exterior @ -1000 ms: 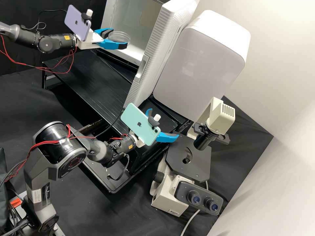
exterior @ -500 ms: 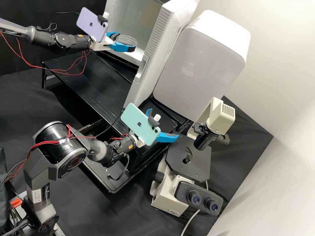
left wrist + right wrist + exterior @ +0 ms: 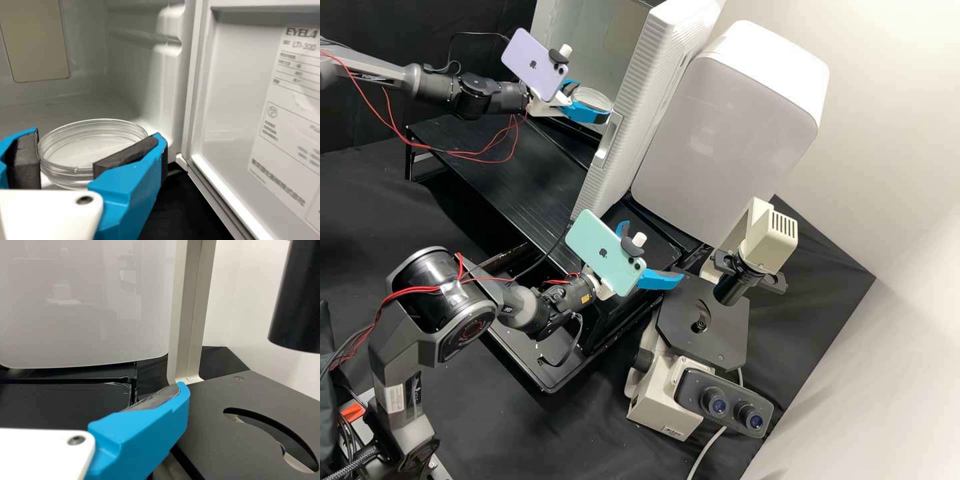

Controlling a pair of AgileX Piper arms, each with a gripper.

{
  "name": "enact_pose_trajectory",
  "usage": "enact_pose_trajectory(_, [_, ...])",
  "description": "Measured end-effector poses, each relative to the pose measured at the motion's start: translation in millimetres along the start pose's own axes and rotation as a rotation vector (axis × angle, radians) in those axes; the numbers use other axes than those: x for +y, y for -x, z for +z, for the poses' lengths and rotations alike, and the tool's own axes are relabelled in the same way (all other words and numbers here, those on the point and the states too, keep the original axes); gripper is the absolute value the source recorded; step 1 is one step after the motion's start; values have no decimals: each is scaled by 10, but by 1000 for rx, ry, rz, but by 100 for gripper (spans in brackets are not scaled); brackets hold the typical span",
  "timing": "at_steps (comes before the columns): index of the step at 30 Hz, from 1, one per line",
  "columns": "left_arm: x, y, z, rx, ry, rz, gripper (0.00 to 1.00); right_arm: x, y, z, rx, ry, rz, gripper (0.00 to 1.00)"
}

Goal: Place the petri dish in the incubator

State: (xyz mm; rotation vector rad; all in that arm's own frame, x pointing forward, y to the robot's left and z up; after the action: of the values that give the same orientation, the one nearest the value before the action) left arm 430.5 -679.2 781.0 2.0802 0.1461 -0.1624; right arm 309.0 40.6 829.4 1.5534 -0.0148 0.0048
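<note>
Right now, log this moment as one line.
left gripper: shut on petri dish, at open incubator threshold | dish: gripped, not released | right gripper: open, at microscope stage edge

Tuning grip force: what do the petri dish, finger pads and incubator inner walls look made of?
Petri dish: clear, glossy, thin-walled; likely plastic, glass not ruled out.
Pads on the left hand: matte dark grey, foam or rubber by the look.
Incubator walls: smooth white, rounded moulded ribs, apparently plastic.
</note>
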Motion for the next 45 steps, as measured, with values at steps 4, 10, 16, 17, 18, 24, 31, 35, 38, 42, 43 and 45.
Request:
enact_pose_trajectory(4, [-3,-73,11,29,-8,1,0,0,0,0,0,0,0,100])
enact_pose_trajectory(10, [-39,-219,52,44,35,-10,0,0,0,0,0,0,0,100])
enact_pose_trajectory(16, [-73,-342,68,45,34,-1,0,0,0,0,0,0,0,100])
enact_pose_trajectory(17, [-91,-369,65,47,34,-2,0,0,0,0,0,0,0,100])
enact_pose_trajectory(18, [-95,-392,56,50,35,0,0,0,0,0,0,0,0,100])
enact_pose_trajectory(24, [-86,-484,51,64,43,21,0,0,0,0,0,0,0,100])
enact_pose_trajectory(31, [-35,-547,33,77,55,47,0,0,0,0,0,0,0,100])
enact_pose_trajectory(35, [-34,-576,-4,99,57,54,0,0,0,0,0,0,0,100])
enact_pose_trajectory(38, [-41,-610,-32,105,58,56,0,0,0,0,0,0,0,100])
enact_pose_trajectory(42, [-106,-674,-91,128,54,49,0,0,0,0,0,0,0,100])
enact_pose_trajectory(43, [-115,-689,-104,131,54,48,0,0,0,0,0,0,0,100])
enact_pose_trajectory(45, [-137,-719,-137,140,52,46,0,0,0,0,0,0,0,100])
